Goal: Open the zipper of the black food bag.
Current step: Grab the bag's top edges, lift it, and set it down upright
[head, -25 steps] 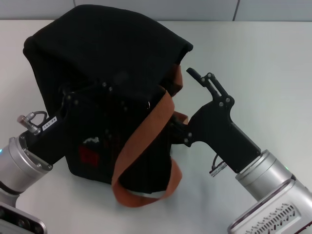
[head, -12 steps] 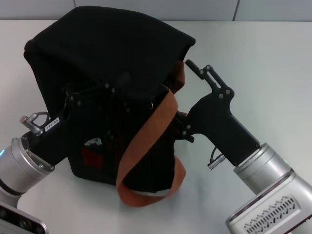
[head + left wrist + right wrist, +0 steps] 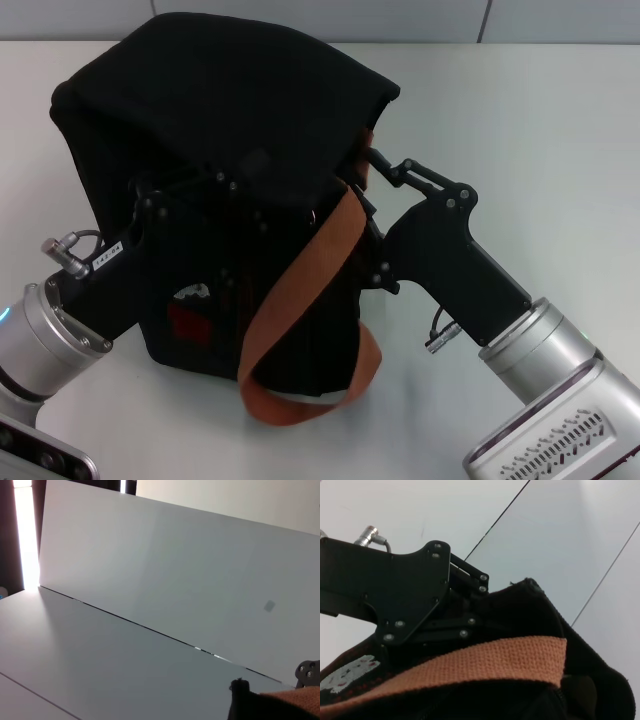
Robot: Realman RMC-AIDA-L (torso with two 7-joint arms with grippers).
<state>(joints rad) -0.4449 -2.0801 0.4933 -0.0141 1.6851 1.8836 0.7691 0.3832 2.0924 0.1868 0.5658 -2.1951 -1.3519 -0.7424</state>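
Orange strap [image 3: 300, 300] drapes black food bag [image 3: 220, 110]; both pincers seemingly pressed against it.

The bag [image 3: 230, 110] is black with a red patch [image 3: 184, 322]. Its strap [image 3: 300, 290] is orange-brown; the table [image 3: 530, 130] is white.

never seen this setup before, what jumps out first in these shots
The big black food bag fills the middle of the white table, an orange-brown strap looping down its front. Both black grippers press in on it: the left gripper against its front face, the right gripper at its right edge.
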